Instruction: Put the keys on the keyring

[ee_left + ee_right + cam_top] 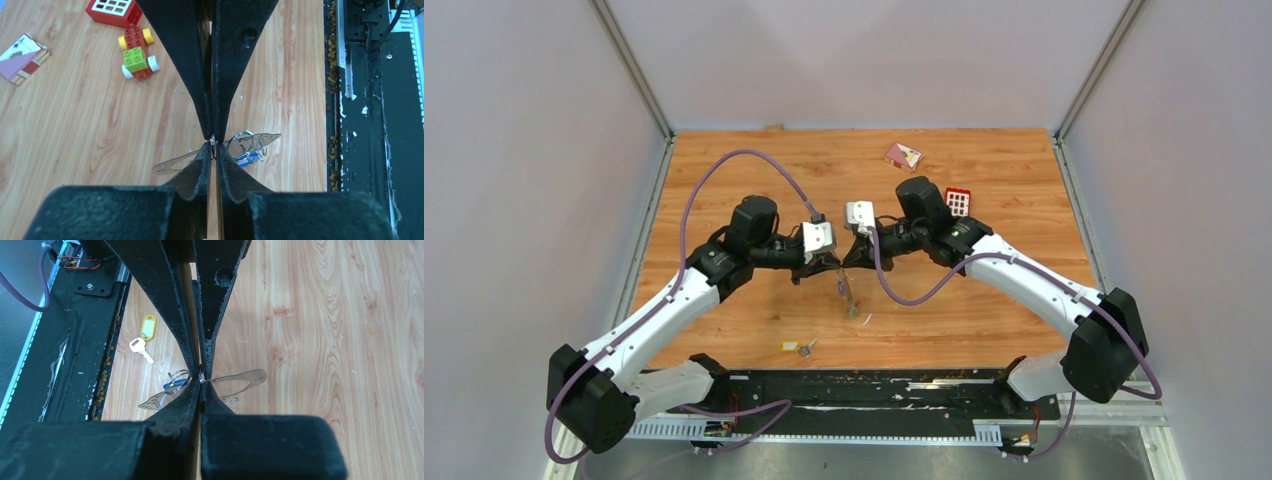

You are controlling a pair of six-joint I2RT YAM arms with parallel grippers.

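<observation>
My left gripper (pixel 213 146) and right gripper (pixel 201 384) pinch the thin wire keyring (pixel 848 293) tip to tip above the wooden tabletop (pixel 984 300) centre. The right wrist view, not the left, shows a silvery key (pixel 136 345) with a yellow plastic tag near the front edge.

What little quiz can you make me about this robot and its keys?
1. True or false: the yellow-tagged key lies on the table, not on the keyring.
2. What stands beside the red grid block? A) toy car B) ball C) spoon
3. Fill in: the left end effector and right end effector meet tip to tip, both ____ on the keyring.
Key: 1 true; 2 A; 3 shut.
</observation>
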